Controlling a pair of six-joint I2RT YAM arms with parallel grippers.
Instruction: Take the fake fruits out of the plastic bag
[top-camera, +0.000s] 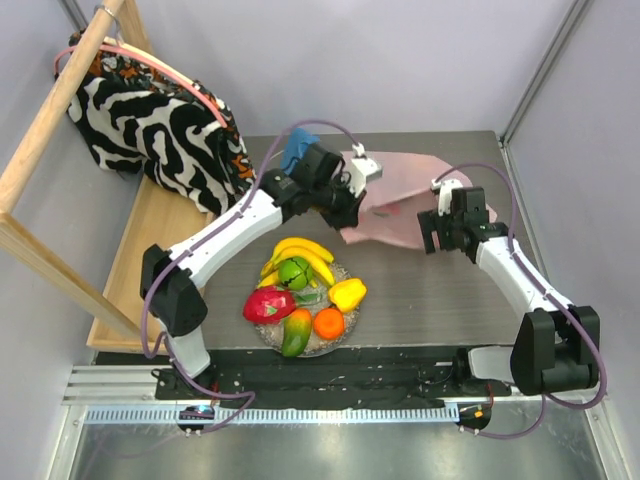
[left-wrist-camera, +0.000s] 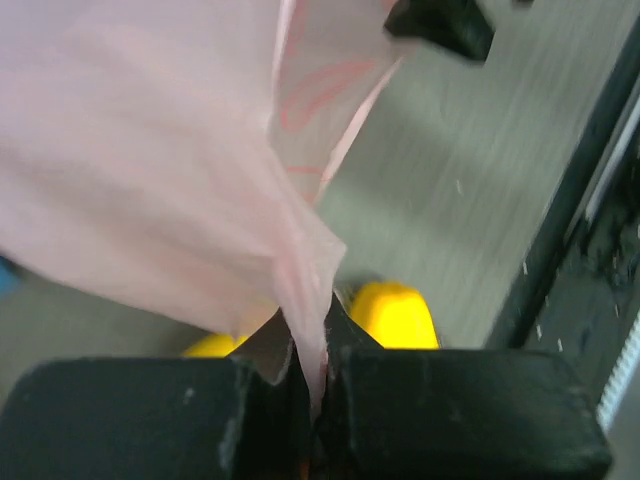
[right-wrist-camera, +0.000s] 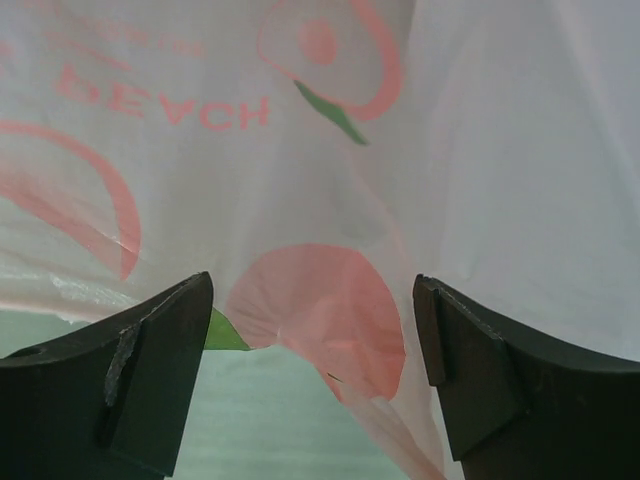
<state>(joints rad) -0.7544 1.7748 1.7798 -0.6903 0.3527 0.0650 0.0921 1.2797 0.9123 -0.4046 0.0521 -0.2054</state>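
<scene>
The pink plastic bag (top-camera: 405, 195) hangs partly lifted over the dark table at the back right. My left gripper (top-camera: 352, 215) is shut on a fold of the bag's near left edge (left-wrist-camera: 315, 340) and lifts it. My right gripper (top-camera: 432, 232) is open at the bag's near edge, and its fingers (right-wrist-camera: 160, 360) straddle the printed film (right-wrist-camera: 320, 150) without touching it. Banana bunch (top-camera: 300, 253), green apple (top-camera: 293, 272), dragon fruit (top-camera: 268, 304), yellow pepper (top-camera: 347, 294), orange (top-camera: 328, 323) and mango (top-camera: 296, 334) sit on a round plate (top-camera: 318, 350). I cannot make out grapes or a lemon.
A wooden rack (top-camera: 45, 130) with black-and-white fabric (top-camera: 150, 125) stands along the left side. A blue cloth (top-camera: 297, 150) lies behind the left arm. A black rail (top-camera: 330, 378) runs along the near edge. Grey walls close the back and the right.
</scene>
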